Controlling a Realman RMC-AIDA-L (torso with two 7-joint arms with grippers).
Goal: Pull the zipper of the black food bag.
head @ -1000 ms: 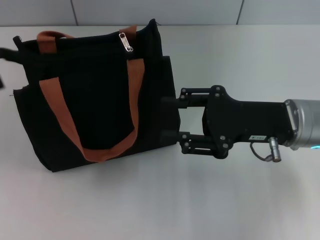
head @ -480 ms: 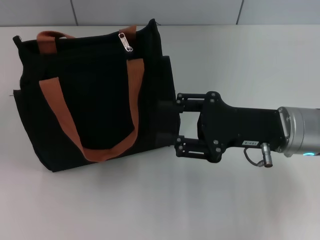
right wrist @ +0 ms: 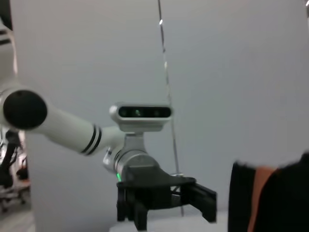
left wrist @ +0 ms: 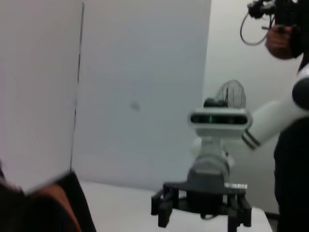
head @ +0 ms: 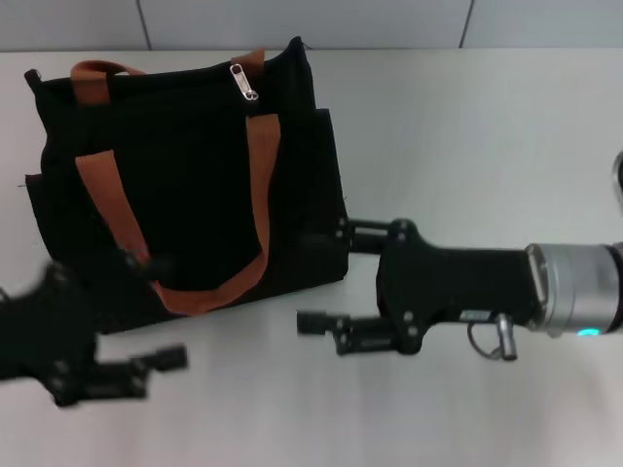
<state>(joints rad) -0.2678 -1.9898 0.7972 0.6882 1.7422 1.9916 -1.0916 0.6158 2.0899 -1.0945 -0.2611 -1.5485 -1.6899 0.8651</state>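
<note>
Now we have both arms beside the large black fabric food bag with rust-orange webbing handles [head: 185, 175], which lies flat on the white table [head: 467, 126]. The small silver metal zipper pull [head: 243, 82] sits on the zip line at the bag's far edge, well beyond both pincers and nearer to the right one.

The right gripper [head: 326, 277] has its black fingers spread open with nothing between them. One finger is at the bag's near right corner, the other is over bare table. The left gripper [head: 161, 311], blurred by motion, lies at the bag's near left corner. Its two fingers stand apart and we see nothing held.

We judge that the step in hand is the approach. To do it well, one pincer should press or pinch the fabric near the zip line, so the bag does not slide. The other should come to the pull from above and close on the tab only, not on the orange handle just beside it. Then we pull along the zip line, not across it.

Compared with half a second ago, the right gripper has come down at the bag's right side and opened a little wider. The left gripper has newly entered the head view. The bag and the pull stay where they were.
</note>
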